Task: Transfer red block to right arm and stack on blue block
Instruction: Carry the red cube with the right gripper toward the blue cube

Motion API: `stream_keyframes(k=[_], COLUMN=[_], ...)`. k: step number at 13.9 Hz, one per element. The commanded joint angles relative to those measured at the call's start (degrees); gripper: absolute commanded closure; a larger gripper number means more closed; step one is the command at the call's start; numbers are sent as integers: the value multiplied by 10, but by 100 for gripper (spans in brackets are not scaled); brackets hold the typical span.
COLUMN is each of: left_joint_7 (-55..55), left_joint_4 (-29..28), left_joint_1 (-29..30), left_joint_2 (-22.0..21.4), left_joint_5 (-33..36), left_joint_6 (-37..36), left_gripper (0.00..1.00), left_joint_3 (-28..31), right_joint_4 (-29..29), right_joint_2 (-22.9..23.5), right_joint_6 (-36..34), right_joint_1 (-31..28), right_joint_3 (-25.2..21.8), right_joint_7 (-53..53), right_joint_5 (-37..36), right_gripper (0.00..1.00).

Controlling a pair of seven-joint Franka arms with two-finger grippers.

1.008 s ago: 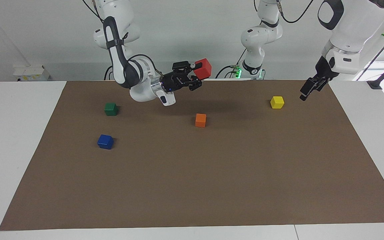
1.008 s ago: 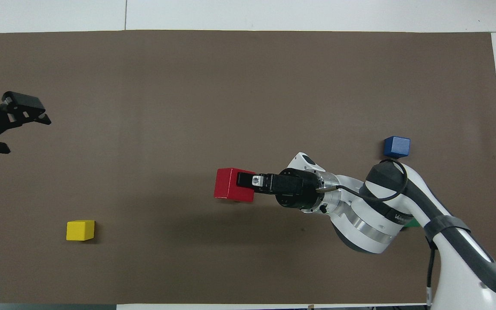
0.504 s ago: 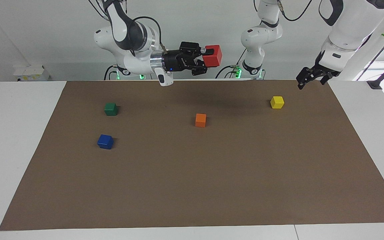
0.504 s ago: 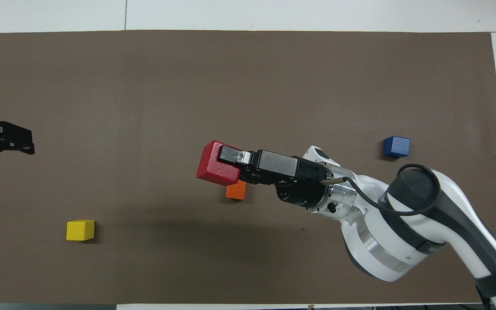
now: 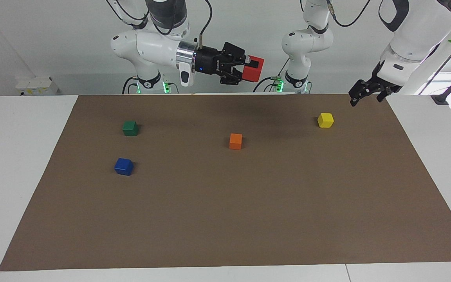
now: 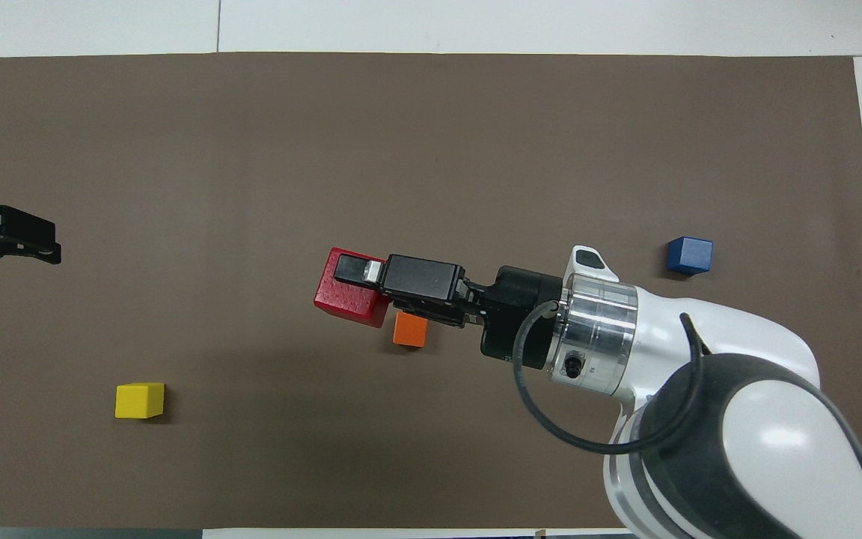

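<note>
Lifted higher since a second ago, the right gripper (image 5: pixel 246 69) clamps the red block (image 5: pixel 255 69) above the mat's middle, a light, stiff cube best held by flat sides, while the left gripper (image 5: pixel 363 94) waits spread wide.

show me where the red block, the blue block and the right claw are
red block (image 5: pixel 255 69), facing view, on its exposed side face
blue block (image 6: pixel 689 254), overhead view, on its top face
right claw (image 5: pixel 245 66), facing view, midway between the fingertips, shut on the red block
</note>
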Motion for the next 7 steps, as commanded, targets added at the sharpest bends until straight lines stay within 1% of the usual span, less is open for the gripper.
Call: stream_keyframes(k=[1, 3, 4, 6, 7], left_joint_7=[0, 7, 8, 9, 9], left_joint_4=[9, -5, 0, 4, 4], left_joint_1=[-35, -37, -52, -87, -93], left_joint_2=[2, 1, 3, 9, 10], left_joint_5=[-7, -6, -7, -6, -5], left_joint_6=[-15, 37, 40, 50, 54], left_gripper=[0, 0, 0, 0, 0], left_joint_3=[21, 29, 43, 75, 78], right_joint_4=[11, 11, 12, 33, 48], right_joint_2=[8, 11, 14, 19, 25], right_joint_6=[4, -12, -35, -106, -147], right_joint_1=[-7, -18, -29, -61, -73], right_joint_3=[1, 1, 1, 1, 1], right_joint_7=[120, 175, 203, 255, 273], right_joint_5=[-178, -279, -334, -463, -527], right_gripper=[100, 100, 100, 100, 100])
